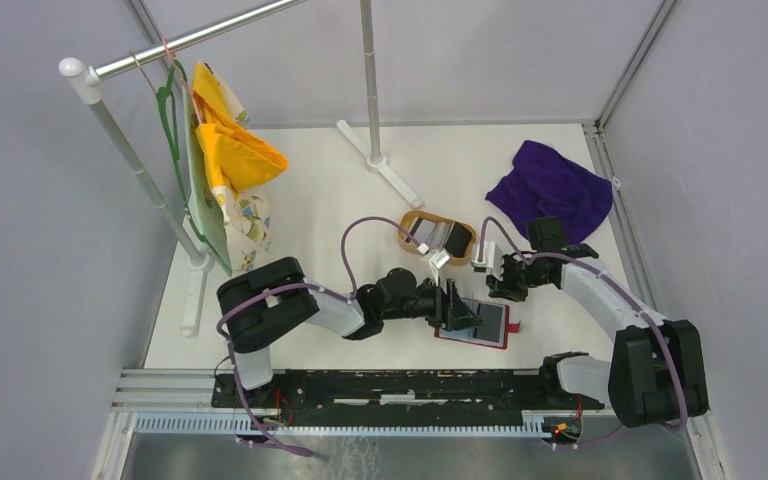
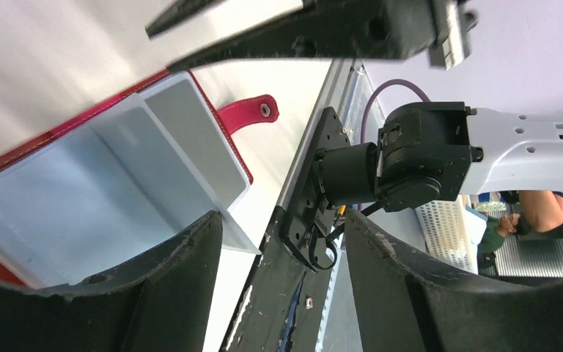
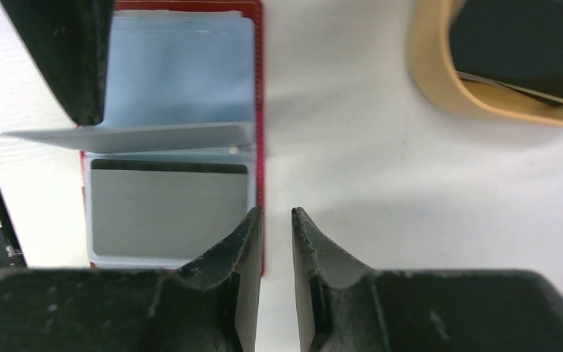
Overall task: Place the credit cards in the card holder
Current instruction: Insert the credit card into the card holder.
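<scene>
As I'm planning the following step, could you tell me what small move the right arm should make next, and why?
Probably swing the right gripper over to the wooden tray for another card. Its jaws are nearly closed on nothing beside the card holder. A grey card already sits in a pocket, and dark cards lie in the tray.

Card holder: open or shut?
Open: the card holder lies spread on the table, inner pockets showing, a grey card in one.

Purple cloth [image 1: 550, 190], tan tray [image 1: 407, 226]
</scene>
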Controlling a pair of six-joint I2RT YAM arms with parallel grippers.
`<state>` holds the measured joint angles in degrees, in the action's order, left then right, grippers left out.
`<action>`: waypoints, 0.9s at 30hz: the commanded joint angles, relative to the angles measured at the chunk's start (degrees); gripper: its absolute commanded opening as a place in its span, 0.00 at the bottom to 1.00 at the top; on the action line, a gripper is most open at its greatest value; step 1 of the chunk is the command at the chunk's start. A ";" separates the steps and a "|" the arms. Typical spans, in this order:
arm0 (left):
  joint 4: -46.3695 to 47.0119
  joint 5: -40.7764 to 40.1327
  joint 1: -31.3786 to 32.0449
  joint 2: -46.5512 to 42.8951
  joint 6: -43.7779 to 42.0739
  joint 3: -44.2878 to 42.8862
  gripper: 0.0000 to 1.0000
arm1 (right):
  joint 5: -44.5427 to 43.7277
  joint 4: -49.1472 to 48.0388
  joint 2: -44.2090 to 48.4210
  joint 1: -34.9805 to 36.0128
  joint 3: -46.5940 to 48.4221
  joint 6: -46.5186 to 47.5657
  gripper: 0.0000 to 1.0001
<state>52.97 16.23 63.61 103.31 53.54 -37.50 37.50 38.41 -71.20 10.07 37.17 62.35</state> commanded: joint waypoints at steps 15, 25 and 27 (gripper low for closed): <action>-0.31 3.30 3.11 6.88 -0.97 -9.74 0.69 | 10.17 -4.81 10.89 -13.55 -0.67 -4.27 0.35; -24.30 -22.92 3.10 -18.95 -19.50 -1.63 0.52 | 20.78 30.66 8.59 -13.37 -6.13 61.15 0.36; -30.43 -30.41 3.05 -23.64 -21.99 -0.39 0.46 | 20.26 33.43 8.18 -11.78 -7.53 67.14 0.33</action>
<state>34.44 3.40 66.63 88.51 42.09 -39.97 54.02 56.55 -62.24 -3.38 31.86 100.25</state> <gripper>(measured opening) 0.504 0.354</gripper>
